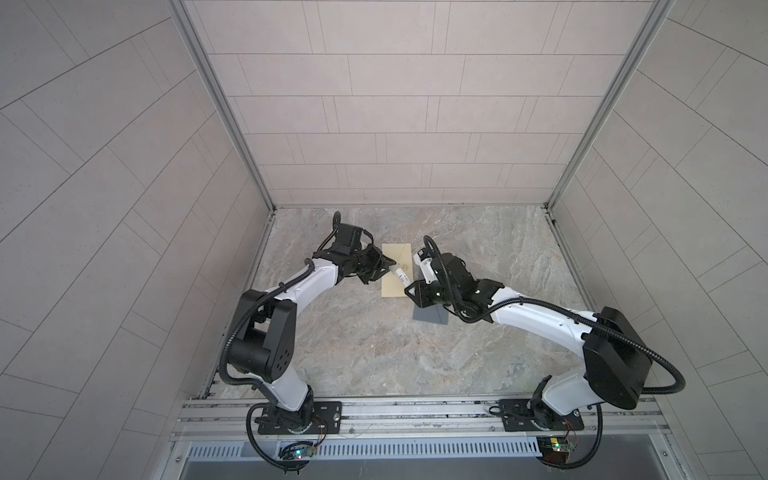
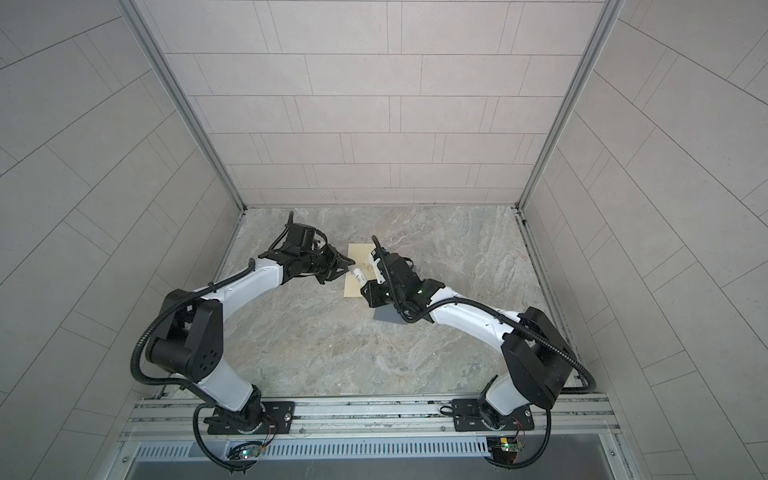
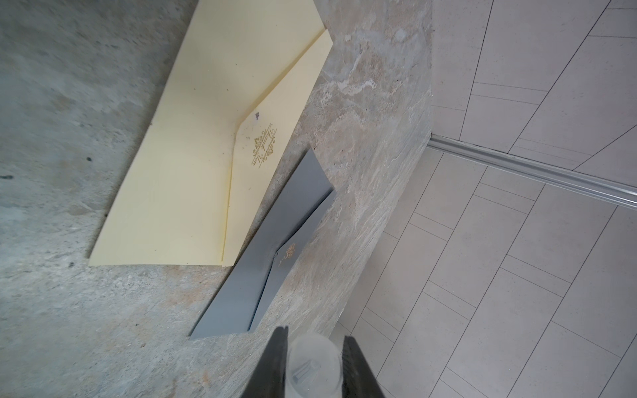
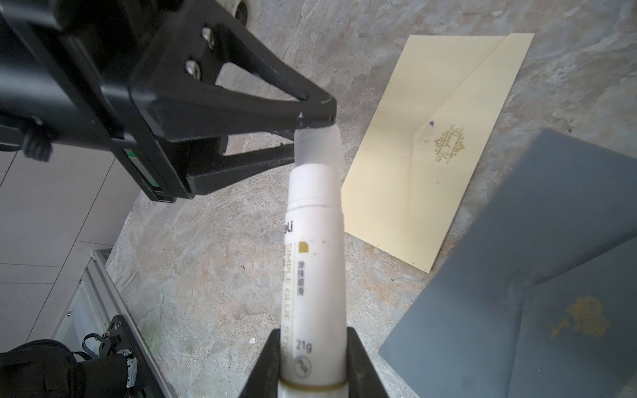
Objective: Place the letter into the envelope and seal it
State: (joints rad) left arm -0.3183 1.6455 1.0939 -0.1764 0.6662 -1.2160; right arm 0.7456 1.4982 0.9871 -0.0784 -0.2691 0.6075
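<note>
White glue stick clamped at its body by right gripper, translucent cap pinched in narrowly parted jaws of left gripper, near cream envelope lying flat on marble table, grey envelope just beside.

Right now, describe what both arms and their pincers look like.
The left arm and right arm have white links and black joint housings; ribbed black conduit runs along each. The left pincer and right pincer are black, with triangular open-frame fingers.
</note>
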